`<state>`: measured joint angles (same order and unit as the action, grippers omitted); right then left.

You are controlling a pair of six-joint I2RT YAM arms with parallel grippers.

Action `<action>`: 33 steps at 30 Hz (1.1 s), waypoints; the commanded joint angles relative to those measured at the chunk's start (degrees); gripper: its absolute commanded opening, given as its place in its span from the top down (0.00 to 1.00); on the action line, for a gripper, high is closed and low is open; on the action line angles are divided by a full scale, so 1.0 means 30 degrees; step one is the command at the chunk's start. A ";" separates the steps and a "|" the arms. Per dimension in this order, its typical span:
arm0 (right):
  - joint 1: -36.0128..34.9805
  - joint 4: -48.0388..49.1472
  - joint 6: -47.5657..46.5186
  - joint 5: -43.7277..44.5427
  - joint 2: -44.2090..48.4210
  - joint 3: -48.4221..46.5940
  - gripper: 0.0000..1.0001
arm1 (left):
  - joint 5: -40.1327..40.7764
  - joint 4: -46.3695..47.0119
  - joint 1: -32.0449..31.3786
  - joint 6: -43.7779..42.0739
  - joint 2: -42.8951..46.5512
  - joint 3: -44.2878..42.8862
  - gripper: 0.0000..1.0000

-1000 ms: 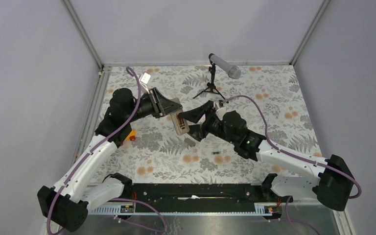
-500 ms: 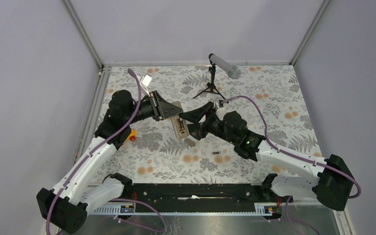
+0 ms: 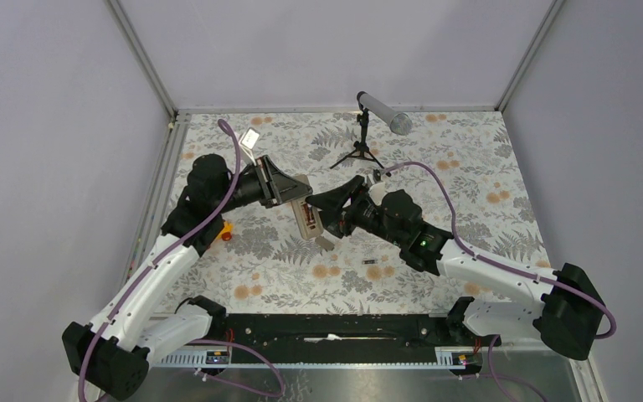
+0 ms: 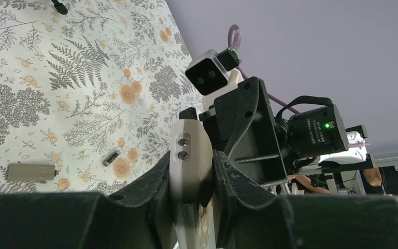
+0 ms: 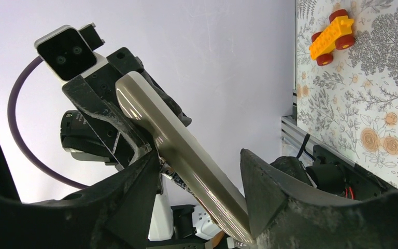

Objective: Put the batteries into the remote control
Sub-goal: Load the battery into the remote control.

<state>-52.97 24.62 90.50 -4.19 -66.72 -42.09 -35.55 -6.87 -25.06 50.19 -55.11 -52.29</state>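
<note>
My left gripper is shut on the remote control and holds it above the table, beige-grey back showing. The left wrist view shows the remote clamped edge-on between the left gripper's jaws. My right gripper is open, its jaws standing on either side of the remote. In the right wrist view the remote runs slanted through the right gripper's gap, close to one finger. One battery lies on the table, also in the left wrist view. The second battery is hidden.
A flat grey cover piece lies on the table under the grippers, also in the left wrist view. An orange toy car sits by the left arm. A microphone on a small tripod stands at the back. A small white piece lies at the front middle.
My right gripper has stayed in place, its open jaws narrowing around the remote. My left gripper has barely moved with the remote.
</note>
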 commanded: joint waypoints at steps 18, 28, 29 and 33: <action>-0.0010 0.2219 -0.1316 -0.2167 -0.0574 0.0060 0.42 | 0.0821 -0.0265 -0.0026 0.0642 -0.0383 -0.2453 1.00; 0.0000 0.1438 -0.2024 -0.2345 -0.0524 0.0573 0.45 | 0.0879 -0.1492 -0.0020 0.1332 -0.0955 -0.3852 1.00; 0.0010 0.1319 -0.2138 -0.2379 -0.0561 0.0573 0.45 | 0.0873 -0.1492 0.0000 0.1508 -0.1004 -0.3961 1.00; 0.0017 0.1029 -0.2384 -0.2420 -0.0590 0.0678 0.46 | 0.0669 -0.1400 0.0025 0.2523 -0.1209 -0.4266 1.00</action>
<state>-52.34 30.81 86.19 -7.05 -68.05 -41.41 -34.81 -18.22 -25.06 53.15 -58.63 -60.05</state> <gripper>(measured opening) 0.550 0.273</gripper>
